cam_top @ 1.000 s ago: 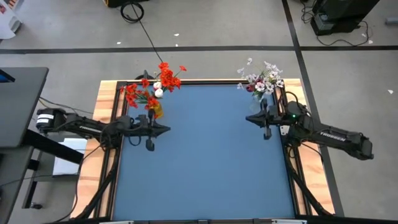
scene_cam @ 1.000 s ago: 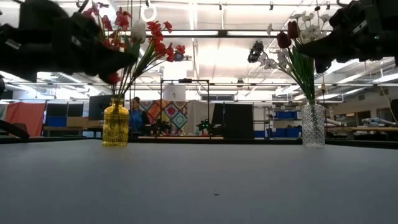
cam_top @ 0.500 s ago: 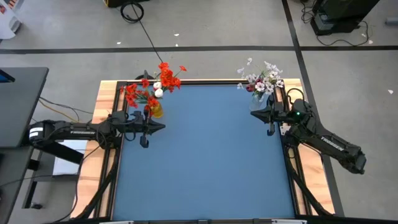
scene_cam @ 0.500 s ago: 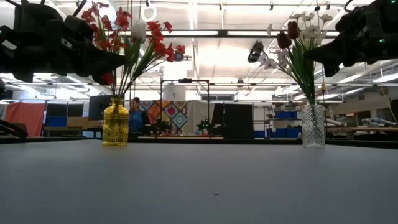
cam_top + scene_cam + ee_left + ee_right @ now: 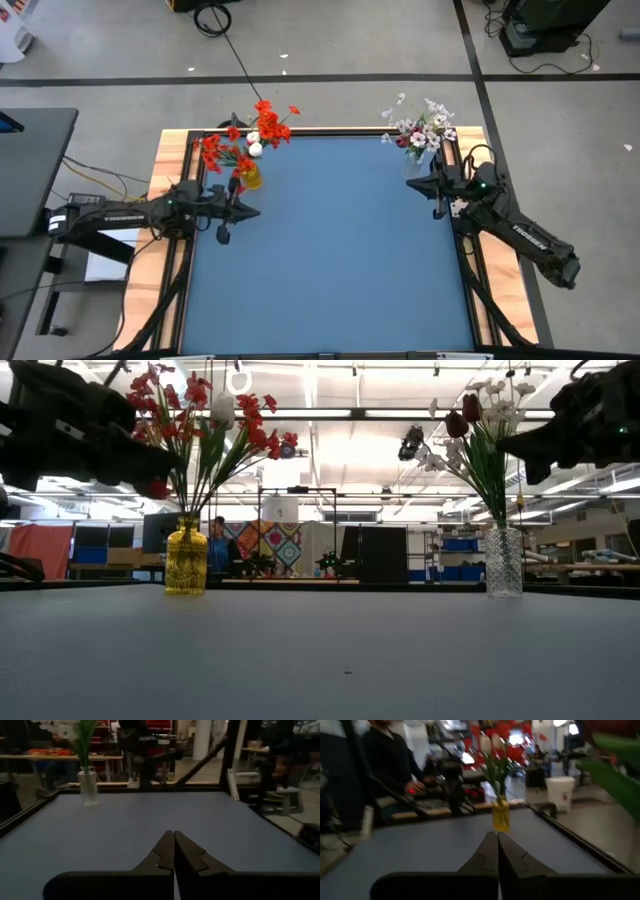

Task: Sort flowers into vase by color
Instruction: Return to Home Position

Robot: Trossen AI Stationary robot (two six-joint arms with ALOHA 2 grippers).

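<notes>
At the table's left edge, found the left gripper [image 5: 252, 211] with jaws pressed flat together, tip against tip, nothing between them. Saw it hanging above the blue table [image 5: 330, 270], aimed across toward the right side, its arm stretched low over the wooden border. Just beyond it, toward the far left corner, noted the yellow vase [image 5: 186, 557] standing upright and holding the red flowers [image 5: 215, 420], with a couple of pale buds mixed in among them.

On the right side, found the right gripper [image 5: 410, 184] likewise closed to a seam and empty, raised off the table and pointed inward toward the left arm. Close by, at the far right corner, noted the clear vase [image 5: 503, 562] upright with the white flowers [image 5: 490, 405], plus a dark red bud or two among them. Saw the two vases well apart, one at each far corner. Caught a person [image 5: 385, 755] in dark clothing beyond the table's edge in the right wrist view.
</notes>
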